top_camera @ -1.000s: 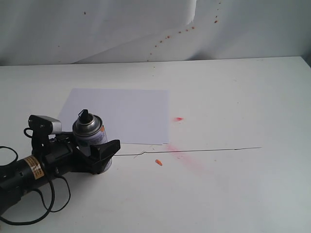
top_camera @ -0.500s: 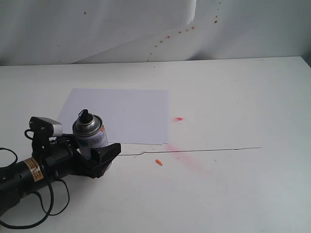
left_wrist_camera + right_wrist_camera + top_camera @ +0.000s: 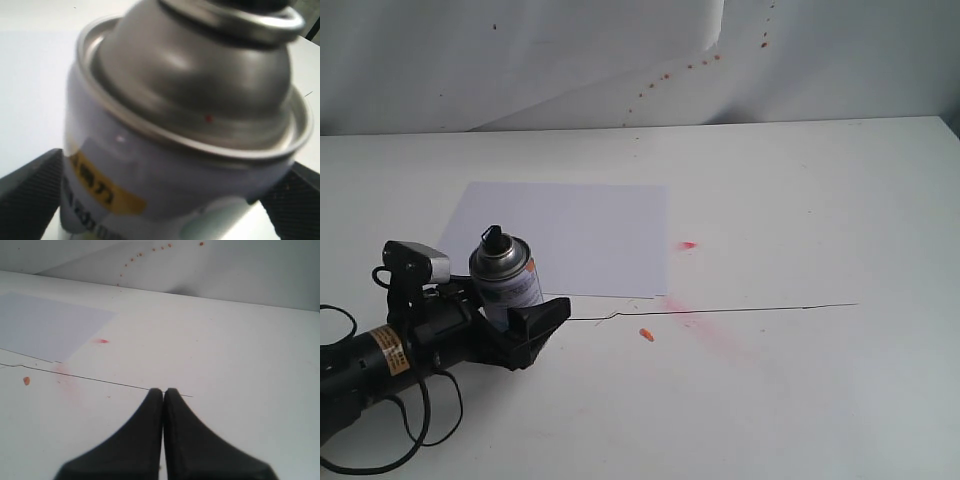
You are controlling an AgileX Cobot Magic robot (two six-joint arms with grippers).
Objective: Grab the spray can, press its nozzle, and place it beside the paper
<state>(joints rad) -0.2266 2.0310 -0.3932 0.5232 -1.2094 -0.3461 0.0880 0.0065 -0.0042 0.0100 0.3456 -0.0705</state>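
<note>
My left pincer [image 3: 518,300] stands open astride the small silver-domed, white-labelled spray can [image 3: 506,268], upright on the white table [image 3: 800,380] at the flat white paper's [image 3: 580,235] seven o'clock corner; an off-centre squeeze could topple it.

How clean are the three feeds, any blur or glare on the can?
Left wrist view: the spray can fills the frame, out of focus, with bright glints on its silver dome. Exterior view: even light, sharp, faint shadows on the table. Right wrist view: the right gripper is blurred up close, the table beyond clearer.
</note>
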